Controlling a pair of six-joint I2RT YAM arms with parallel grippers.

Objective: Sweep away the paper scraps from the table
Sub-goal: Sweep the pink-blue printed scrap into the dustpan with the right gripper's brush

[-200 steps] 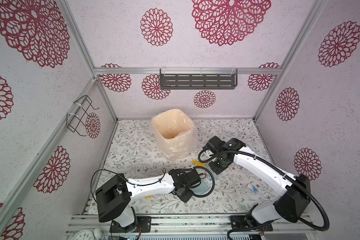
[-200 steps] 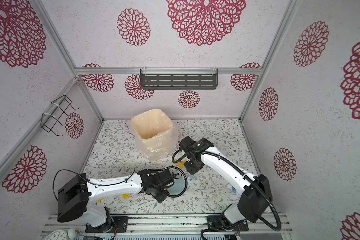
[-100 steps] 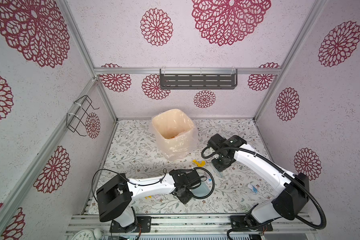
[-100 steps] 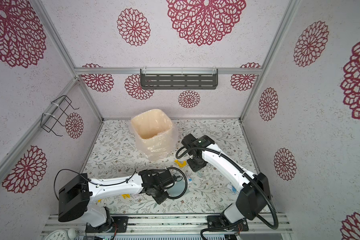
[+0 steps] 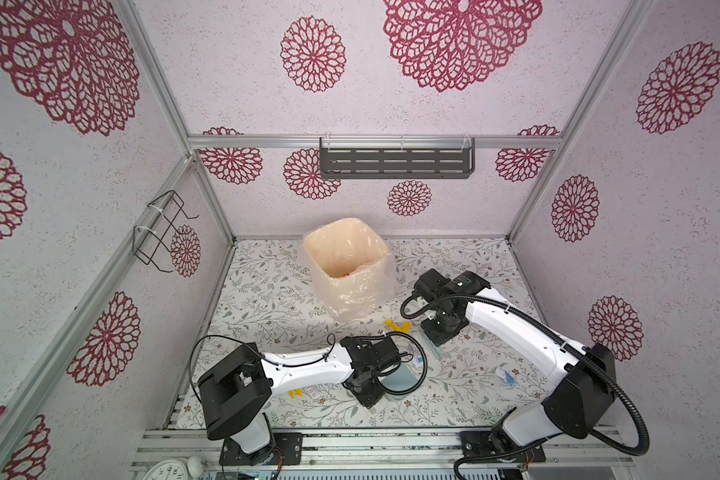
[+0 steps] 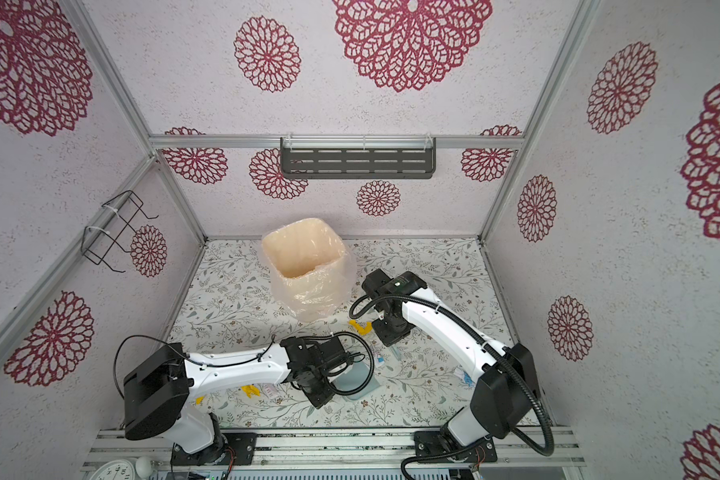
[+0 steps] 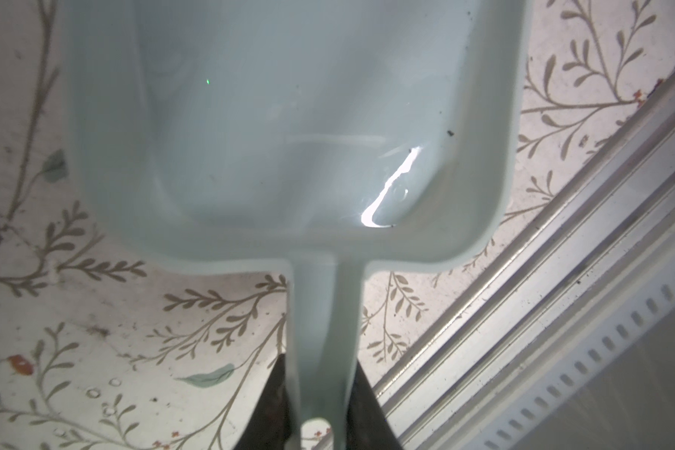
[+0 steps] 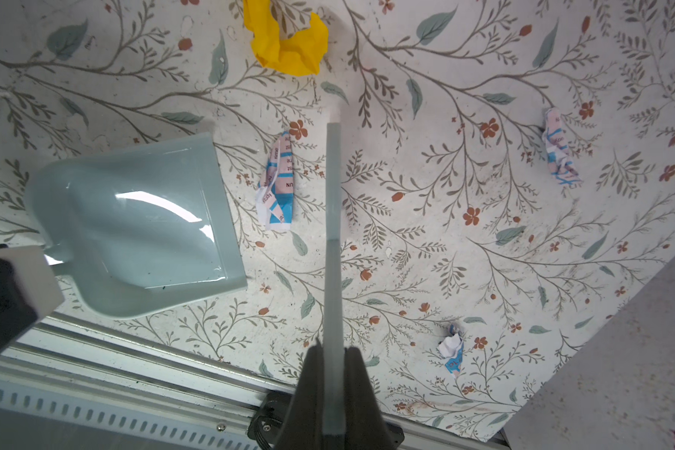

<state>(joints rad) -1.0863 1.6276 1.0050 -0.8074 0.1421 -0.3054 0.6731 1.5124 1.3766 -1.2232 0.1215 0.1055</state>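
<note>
My left gripper (image 7: 322,393) is clamped on the thin handle of the pale blue-grey plastic dustpan (image 7: 289,117). The dustpan rests on the white table printed with grey-green twigs and small brown flowers (image 5: 267,291), close to the front rail. My right gripper (image 8: 333,389) is pressed tight on the small pale brush (image 8: 334,187). From my wrist I see the brush edge-on, a narrow strip reaching out over the table, and I cannot tell whether its tip touches the surface.

The paper scraps (image 8: 277,183) I can see lie on the table. The nearest one, white with blue and pink print, sits between the dustpan's open lip and the brush, just beside the lip. A crumpled yellow scrap (image 8: 289,43) lies beyond it, between the dustpan and the peach-coloured bin lined with a clear plastic bag (image 5: 346,266). Two more white-and-blue scraps (image 8: 560,152) lie on the brush's other side, well apart from the dustpan. A small yellow bit (image 5: 295,392) lies beside my left arm near the front edge.
</note>
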